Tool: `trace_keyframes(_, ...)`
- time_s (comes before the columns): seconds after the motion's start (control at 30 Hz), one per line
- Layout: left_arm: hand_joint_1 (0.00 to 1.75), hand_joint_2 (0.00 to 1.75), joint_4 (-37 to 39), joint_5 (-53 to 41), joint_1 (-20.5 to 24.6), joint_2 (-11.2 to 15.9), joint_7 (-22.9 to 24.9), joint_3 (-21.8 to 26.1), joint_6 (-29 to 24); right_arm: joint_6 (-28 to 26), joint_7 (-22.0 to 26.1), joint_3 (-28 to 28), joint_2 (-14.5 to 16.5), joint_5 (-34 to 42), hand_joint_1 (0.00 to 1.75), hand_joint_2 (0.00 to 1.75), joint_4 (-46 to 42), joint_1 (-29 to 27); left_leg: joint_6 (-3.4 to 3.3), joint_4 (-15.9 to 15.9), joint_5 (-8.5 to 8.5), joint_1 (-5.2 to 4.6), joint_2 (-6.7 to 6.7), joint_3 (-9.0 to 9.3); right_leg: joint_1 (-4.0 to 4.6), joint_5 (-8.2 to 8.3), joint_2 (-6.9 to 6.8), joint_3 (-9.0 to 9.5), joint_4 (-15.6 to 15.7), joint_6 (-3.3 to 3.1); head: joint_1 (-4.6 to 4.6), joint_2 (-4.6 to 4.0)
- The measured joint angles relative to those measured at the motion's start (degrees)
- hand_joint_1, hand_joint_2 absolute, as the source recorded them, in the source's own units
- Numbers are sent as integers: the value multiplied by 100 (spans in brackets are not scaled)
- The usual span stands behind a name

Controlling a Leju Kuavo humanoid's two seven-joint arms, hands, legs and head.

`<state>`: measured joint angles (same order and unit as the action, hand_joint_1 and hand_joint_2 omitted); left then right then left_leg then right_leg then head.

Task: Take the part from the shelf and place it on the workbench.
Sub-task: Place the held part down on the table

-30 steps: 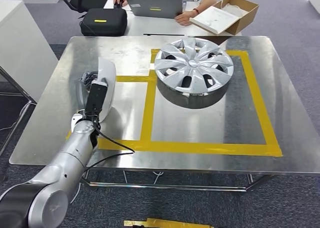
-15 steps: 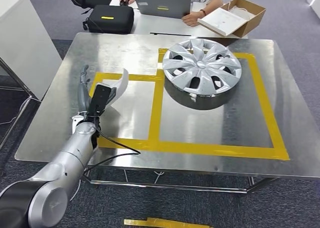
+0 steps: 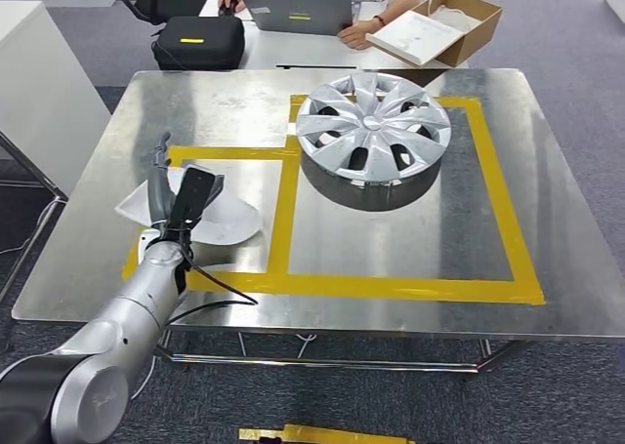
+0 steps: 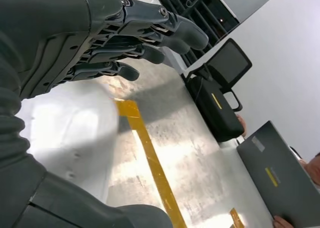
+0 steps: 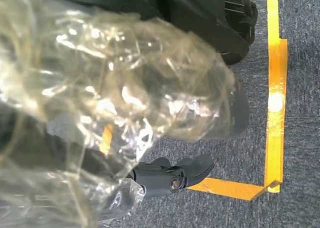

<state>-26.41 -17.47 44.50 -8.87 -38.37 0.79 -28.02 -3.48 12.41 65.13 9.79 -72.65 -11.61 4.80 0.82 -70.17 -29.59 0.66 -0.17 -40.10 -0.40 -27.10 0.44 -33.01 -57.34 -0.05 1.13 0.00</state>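
Observation:
The part, a curved white panel (image 3: 229, 220), lies flat on the steel workbench (image 3: 413, 239) partly inside the left yellow-taped square, its left end sticking out over the tape. My left hand (image 3: 165, 183) hovers just over the panel's left side with its fingers spread, holding nothing. The left wrist view shows the same: the fingers (image 4: 151, 35) stretch out apart above the white panel (image 4: 75, 138) and the yellow tape (image 4: 149, 155). My right hand (image 5: 171, 178) hangs low over the grey carpet, partly behind crinkled clear plastic, so how its fingers lie is unclear.
A silver hubcap (image 3: 372, 127) rests in the larger taped square on the right. Beyond the bench a person works at a laptop (image 3: 299, 10), with a black case (image 3: 193, 39) and an open cardboard box (image 3: 442, 29) alongside. A white cabinet (image 3: 37, 83) stands to the left.
The white panel went from upright in my left hand to lying flat on the bench. The hand let go and its fingers spread. The camera shifted slightly.

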Motion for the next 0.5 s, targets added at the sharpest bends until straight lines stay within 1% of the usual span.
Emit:
trace_keyframes(0.03,0,175,3,-13,11,8,8,0,-18,2,0,1,2,0,0,0,1,1,-45,401,201,-14,1,188,9,-7,3,8,-1,4,1,0)
trace_keyframes(0.07,0,175,3,-31,27,15,20,0,-42,4,-1,1,3,1,0,0,2,4,-82,777,340,-26,1,365,26,-17,5,8,-9,16,-1,0)
trace_keyframes(0.1,0,175,5,-51,41,21,40,0,-67,6,-2,1,5,2,0,0,3,7,-106,1043,410,-38,2,487,38,-23,3,-2,-15,34,-3,0)
trace_keyframes(0.13,0,175,8,-71,48,27,60,1,-90,8,-3,1,7,3,0,0,4,8,-118,1171,410,-48,2,538,45,-26,-1,-17,-19,55,-5,0)
trace_keyframes(0.17,0,175,13,-87,48,31,76,3,-107,9,-5,1,7,4,0,0,4,8,-116,1210,395,-52,0,548,49,-26,-4,-26,-18,81,-6,0)
trace_keyframes(0.23,0,175,20,-107,45,47,94,11,-134,8,-8,1,5,4,0,0,3,4,-148,1245,409,-31,2,556,41,-69,-13,-65,-53,138,-7,0)
trace_keyframes(0.27,0,175,22,-111,49,52,96,16,-149,8,-8,1,5,5,0,0,3,3,-175,1262,419,-17,3,565,38,-157,-16,-130,-183,168,-21,0)
trace_keyframes(0.3,0,175,25,-114,54,56,96,22,-166,7,-8,1,4,7,0,0,2,3,-199,1276,427,-2,5,573,32,-298,-19,-252,-434,194,-34,0)
trace_keyframes(0.37,0,87,31,-94,48,55,80,41,-178,7,-9,1,4,11,0,0,2,3,-221,1275,424,-1,4,572,14,-641,-21,-616,-1194,238,-57,0)
trace_keyframes(0.4,0,44,34,-57,40,55,62,63,-162,5,-11,1,4,14,0,0,2,2,-222,1274,423,-1,4,572,6,-741,-21,-785,-1516,256,-55,0)
trace_keyframes(0.43,0,0,37,-3,35,54,36,93,-127,4,-15,1,4,16,0,0,2,0,-221,1272,421,-1,3,573,-2,-737,-22,-874,-1661,271,-56,0)
trace_keyframes(0.47,0,0,37,67,37,51,4,131,-83,3,-20,1,4,19,0,0,2,-2,-216,1270,417,0,3,577,-14,-620,-23,-851,-1574,280,-57,0)
trace_keyframes(0.5,0,0,35,134,49,46,-33,172,-40,-1,-24,2,4,21,0,0,2,-2,-207,1267,411,2,2,586,-27,-418,-27,-718,-1271,283,-56,0)
